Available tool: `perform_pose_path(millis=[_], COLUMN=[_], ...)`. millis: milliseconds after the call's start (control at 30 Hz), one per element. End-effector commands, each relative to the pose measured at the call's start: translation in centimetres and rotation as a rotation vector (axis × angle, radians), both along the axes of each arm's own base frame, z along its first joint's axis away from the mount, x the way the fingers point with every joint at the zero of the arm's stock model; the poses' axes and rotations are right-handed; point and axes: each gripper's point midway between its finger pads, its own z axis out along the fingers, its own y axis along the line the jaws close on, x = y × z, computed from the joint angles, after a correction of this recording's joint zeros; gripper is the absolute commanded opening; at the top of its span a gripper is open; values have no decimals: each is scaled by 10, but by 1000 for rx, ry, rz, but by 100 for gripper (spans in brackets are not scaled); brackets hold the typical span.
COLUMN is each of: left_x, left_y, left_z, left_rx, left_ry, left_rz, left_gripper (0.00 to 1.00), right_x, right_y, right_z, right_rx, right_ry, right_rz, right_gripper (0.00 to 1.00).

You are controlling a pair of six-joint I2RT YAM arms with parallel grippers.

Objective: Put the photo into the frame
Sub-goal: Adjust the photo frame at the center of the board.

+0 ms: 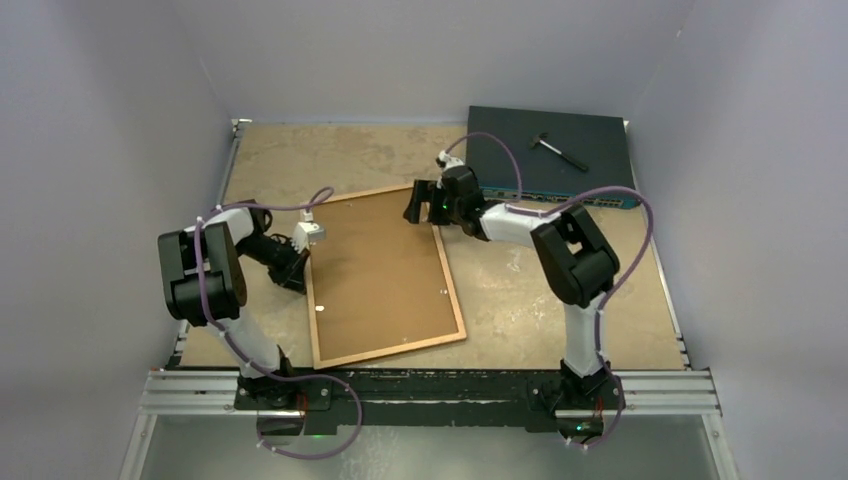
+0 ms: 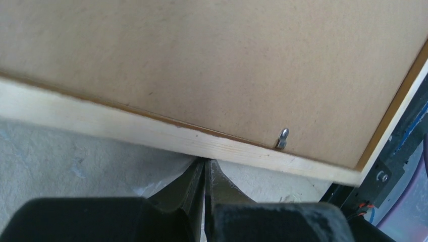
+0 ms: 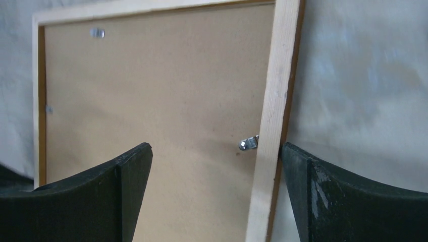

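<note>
The frame (image 1: 390, 350) lies flat on the table, back side up, with the plain brown backing board (image 1: 380, 275) seated in it. The photo is hidden. My left gripper (image 1: 300, 272) is shut with nothing in it, its tips against the outer side of the frame's left rail (image 2: 151, 132); a metal clip (image 2: 282, 138) sits just beyond. My right gripper (image 1: 415, 203) hangs open over the frame's far right corner. It straddles the right rail (image 3: 272, 101), one finger (image 3: 303, 171) against the rail's outer edge and the other finger (image 3: 131, 171) above the board, near a clip (image 3: 248, 143).
A dark flat electronics box (image 1: 550, 155) lies at the back right with a small black-and-white tool (image 1: 558, 150) on top. Grey walls close in the table on three sides. A metal rail (image 1: 430, 390) carries both arm bases along the near edge.
</note>
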Motion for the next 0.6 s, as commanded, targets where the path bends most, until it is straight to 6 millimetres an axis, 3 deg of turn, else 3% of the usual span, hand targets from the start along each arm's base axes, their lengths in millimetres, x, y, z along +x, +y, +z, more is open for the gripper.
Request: perform_pose_path(millis=[0,133,233,433,567], left_x=[3,5,2,-17,-14], left_y=[-2,-21,-38,-53,-60], left_z=[-12,-11,-13,-7,17], left_rx=[62,60,52,4,-45], left_ry=[-28,-25,-1,59,61], left_rz=[-109,-166,-226,-296,-293], left_gripper=[3,5,7,20,34], right_x=[30,44,48,39,41], right_y=[70,115,134,140,138], right_z=[39,42,41,37,30], right_rx=[74,102,136,161,137], right_ry=[-103,-108,-79,-67,-59], right_rz=[148,226,269,317,289], right_gripper=[99,99,99,99,99])
